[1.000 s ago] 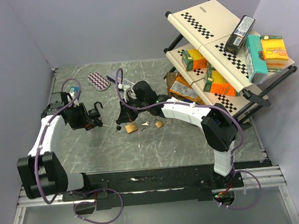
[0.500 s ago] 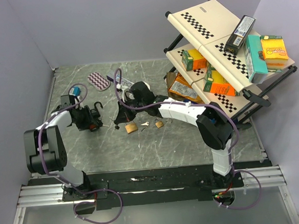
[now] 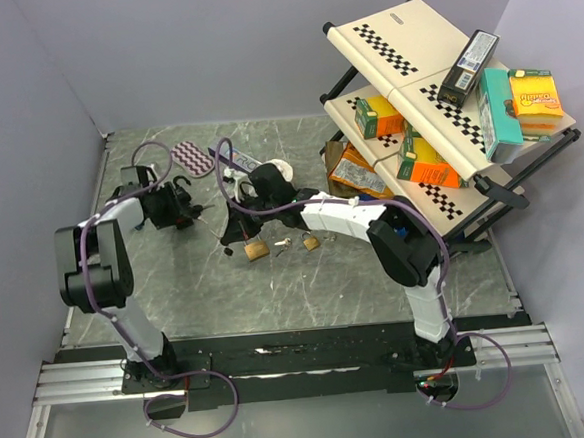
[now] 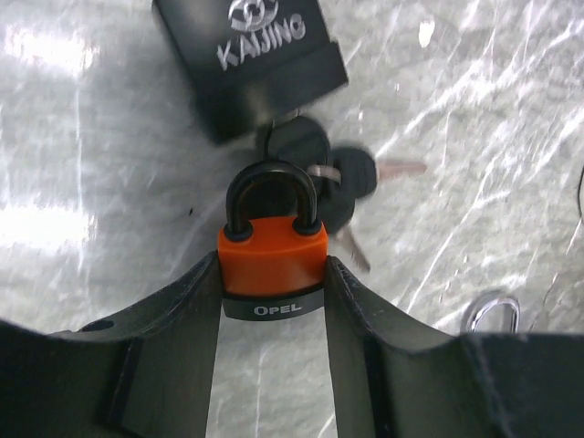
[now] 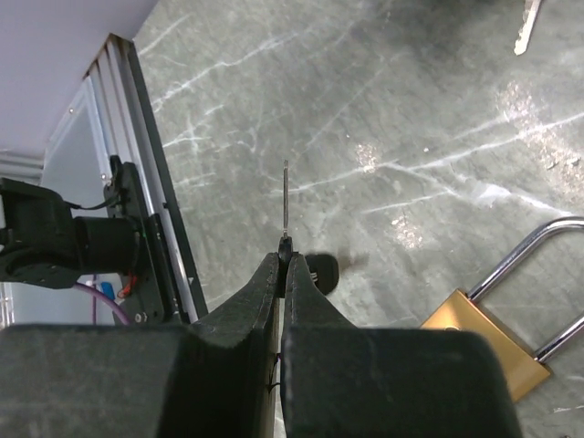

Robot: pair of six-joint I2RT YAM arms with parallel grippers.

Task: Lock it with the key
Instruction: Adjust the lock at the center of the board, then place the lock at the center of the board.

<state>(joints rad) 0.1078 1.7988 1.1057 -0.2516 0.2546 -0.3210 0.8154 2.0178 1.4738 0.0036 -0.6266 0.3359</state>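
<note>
Plainly, the clearest writing is in the left wrist view. White "OPEL" stands on the black band at the foot of the orange padlock (image 4: 272, 251), whose body is clamped between the left jaws at mid-frame, its black shackle pointing up. Above it, at the top edge, a black padlock (image 4: 248, 64) reads "KAIJING". A bunch of black-headed keys (image 4: 333, 178) lies between the two, close against the orange lock's shackle, and a silver loop (image 4: 488, 310) peeks in at lower right. In the right wrist view the right jaws are pressed together on a thin key (image 5: 286, 201), its blade edge-on above the fingertips at centre frame. A brass padlock (image 5: 482, 351) lies on the grey marbled worktop (image 5: 411, 109) at lower right. From above, a tilted rack (image 3: 431, 59) of boxes fills the upper right, their printing too small to read. A striped pad (image 3: 193, 158) lies left of centre near the top.
</note>
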